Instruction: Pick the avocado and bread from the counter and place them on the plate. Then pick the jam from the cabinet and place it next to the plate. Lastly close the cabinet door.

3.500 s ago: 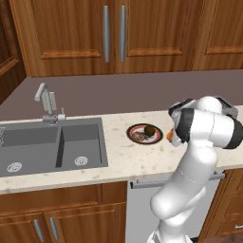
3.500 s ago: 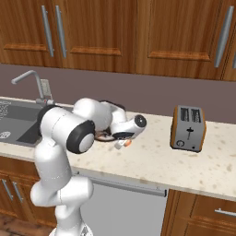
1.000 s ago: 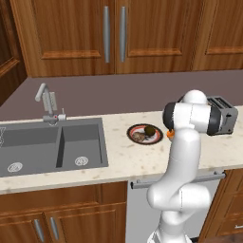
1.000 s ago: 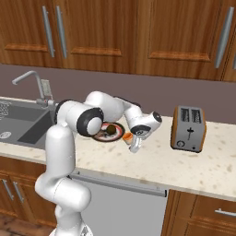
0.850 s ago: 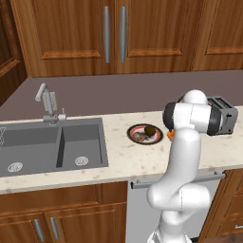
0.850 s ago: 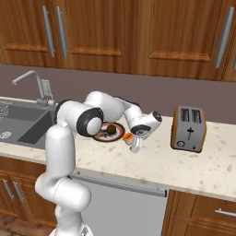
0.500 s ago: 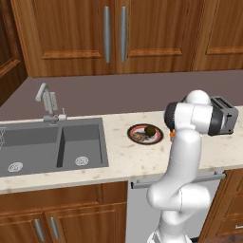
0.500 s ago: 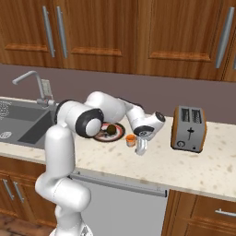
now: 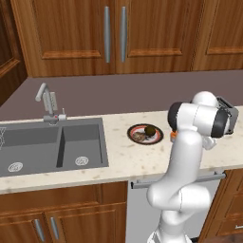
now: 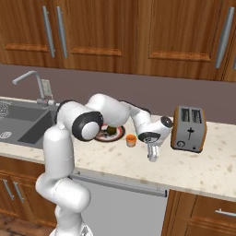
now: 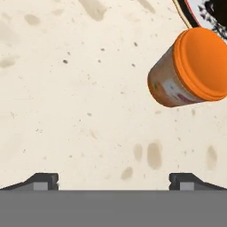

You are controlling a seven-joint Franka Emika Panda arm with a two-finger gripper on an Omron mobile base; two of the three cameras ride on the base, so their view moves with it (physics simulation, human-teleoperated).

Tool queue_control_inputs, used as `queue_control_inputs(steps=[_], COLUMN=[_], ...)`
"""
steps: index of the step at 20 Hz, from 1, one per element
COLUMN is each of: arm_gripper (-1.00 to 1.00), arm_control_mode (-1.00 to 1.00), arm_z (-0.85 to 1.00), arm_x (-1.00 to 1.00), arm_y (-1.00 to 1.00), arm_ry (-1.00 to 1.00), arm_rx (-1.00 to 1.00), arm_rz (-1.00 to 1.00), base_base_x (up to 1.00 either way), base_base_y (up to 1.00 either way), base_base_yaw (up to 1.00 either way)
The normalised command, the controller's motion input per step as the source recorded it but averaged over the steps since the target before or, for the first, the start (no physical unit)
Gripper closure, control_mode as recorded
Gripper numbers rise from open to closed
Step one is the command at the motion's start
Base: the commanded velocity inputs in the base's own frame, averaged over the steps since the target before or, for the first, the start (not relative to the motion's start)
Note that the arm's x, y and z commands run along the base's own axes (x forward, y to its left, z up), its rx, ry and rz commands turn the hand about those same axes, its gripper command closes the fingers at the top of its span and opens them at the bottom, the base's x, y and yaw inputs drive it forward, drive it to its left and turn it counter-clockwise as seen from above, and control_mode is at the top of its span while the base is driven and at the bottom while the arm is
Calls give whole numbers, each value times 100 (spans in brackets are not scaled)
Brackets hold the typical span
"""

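The fingers [image 10: 152, 158] are spread wide with nothing between them, and they are pointed down at bare beige desk [image 10: 212, 161] close to its front edge, between the jam jar and the toaster [image 10: 189, 128]. In the hand view the two dark fingertips [image 11: 42, 181] are seen far apart at the bottom, over speckled stone.

The jam [image 10: 131, 140], a small jar with an orange lid, is stood upright on the desk just beside the plate [image 10: 118, 135], on the plate's toaster side; whether jar and rim touch cannot be told. In the hand view the jar [image 11: 188, 68] is seen in the upper right, with a slice of the plate's rim [image 11: 182, 15] just past it.

The plate [image 9: 141, 130] is set on the desk to the right of the sink [image 9: 42, 147], roughly midway between front edge and back wall. The avocado [image 9: 150, 130] and the bread [image 9: 140, 137] are both lying on it, side by side, the avocado toward the back.

The cabinet [image 9: 114, 35] above the desk is seen with both doors flush and shut, the two long silver handles [image 9: 107, 34] standing side by side at the middle.
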Motion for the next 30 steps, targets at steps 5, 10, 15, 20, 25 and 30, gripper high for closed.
queue_control_inputs(steps=[5,10,15,20,25,30], arm_gripper=[-100,-100,-100,-100,-100,-100], arm_control_mode=[-100,-100,-100,-100,-100,-100], arm_z=[0,18,30,42,50,43], arm_x=[-51,-59,-33,-10,-2,-5], arm_y=[-2,1,8,7,7,5], arm_ry=[-20,-27,-19,-4,0,0], arm_rx=[-3,0,3,9,-3,-15], arm_rz=[-3,-17,-22,-13,8,25], base_base_x=[0,0,0,0,0,0], base_base_y=[0,0,0,0,0,0], base_base_yaw=[0,0,0,0,0,0])
